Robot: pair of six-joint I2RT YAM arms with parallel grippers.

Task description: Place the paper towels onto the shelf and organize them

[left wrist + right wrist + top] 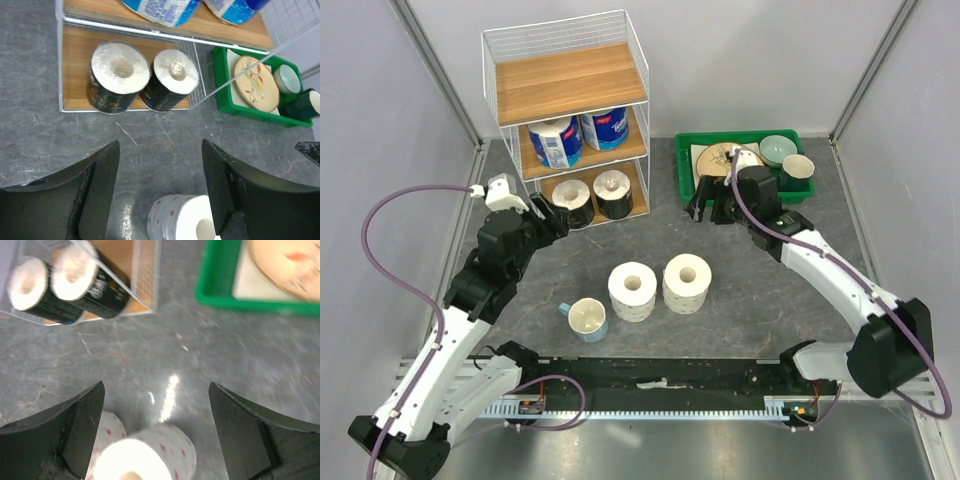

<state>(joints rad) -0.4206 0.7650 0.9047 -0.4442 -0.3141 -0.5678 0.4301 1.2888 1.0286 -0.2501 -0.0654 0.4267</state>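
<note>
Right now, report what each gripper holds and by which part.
Nothing is held. The left gripper and the right gripper both stand open and empty; the two speckled rolls stand free on the table.

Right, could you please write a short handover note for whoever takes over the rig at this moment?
Left gripper: open, empty, near the bottom tier of the shelf.
Right gripper: open, empty, above the table near the green tray.
Done: two blue-wrapped rolls on the middle tier, two dark-wrapped rolls on the bottom tier.
Left: two speckled rolls standing on the table, to go on the shelf; its top board is bare.
</note>
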